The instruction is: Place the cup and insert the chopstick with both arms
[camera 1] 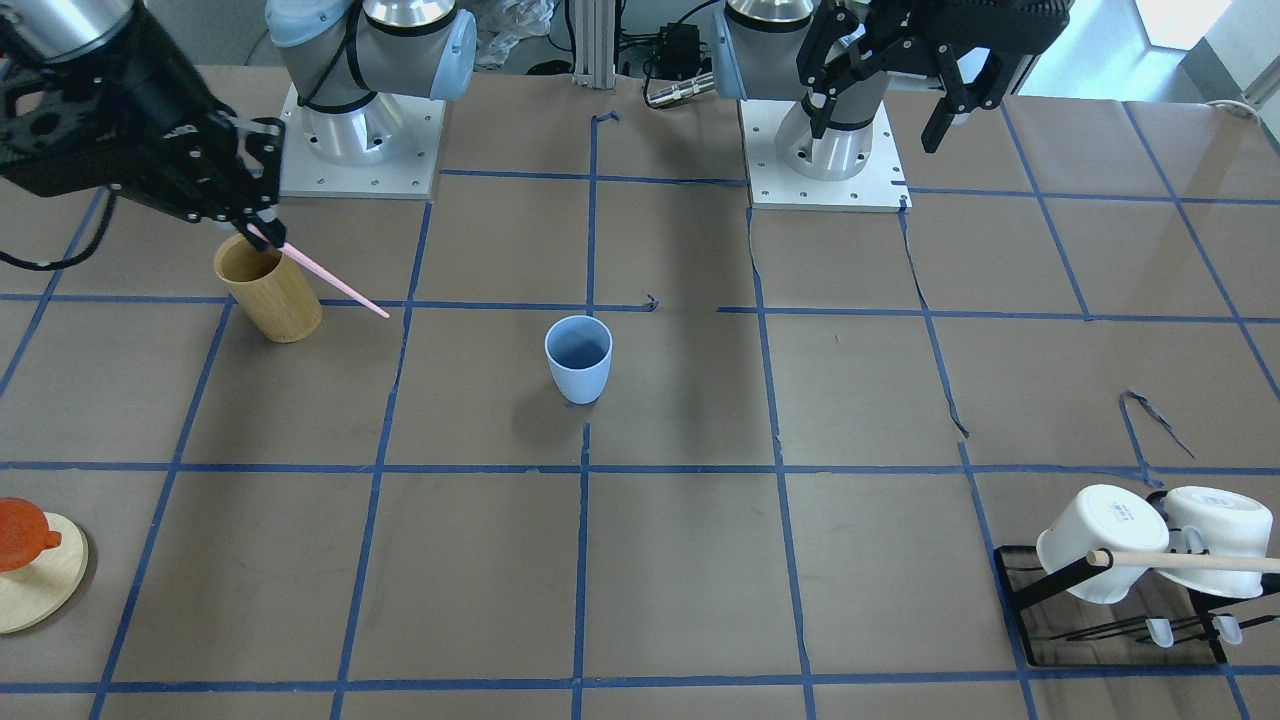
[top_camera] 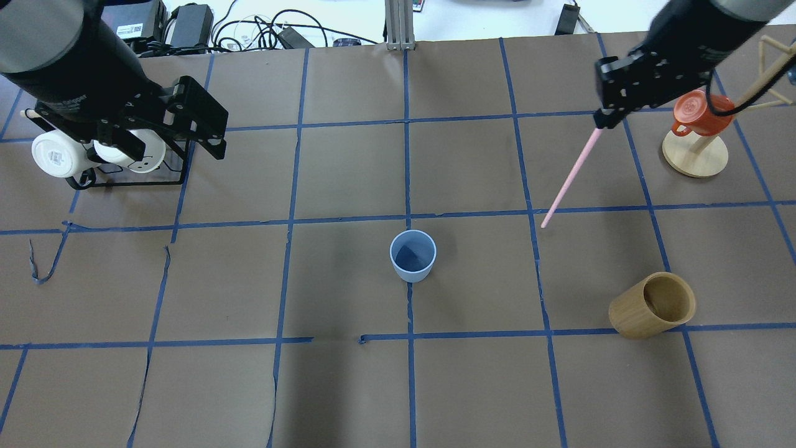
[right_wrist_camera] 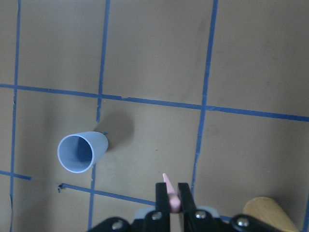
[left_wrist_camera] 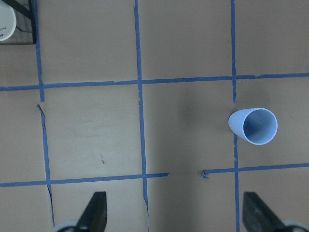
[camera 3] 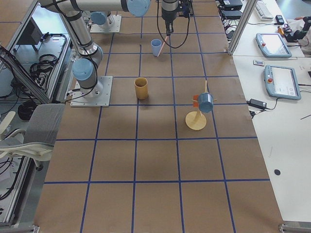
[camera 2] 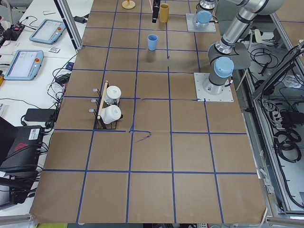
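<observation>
Jaws of the right gripper (right_wrist_camera: 170, 192) pinch the thin pink chopstick (top_camera: 569, 177) by its top, tip slanting down above the table; the left gripper (left_wrist_camera: 176, 212) hangs high, jaws wide apart. The right wrist view shows that pinch closely; overhead, the upright pale blue plastic cup (top_camera: 412, 255) stands mid-table between the arms.

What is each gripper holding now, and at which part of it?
The right gripper holds the pink chopstick by its upper end; the rest slants down free. The left gripper is open and holds nothing.
</observation>
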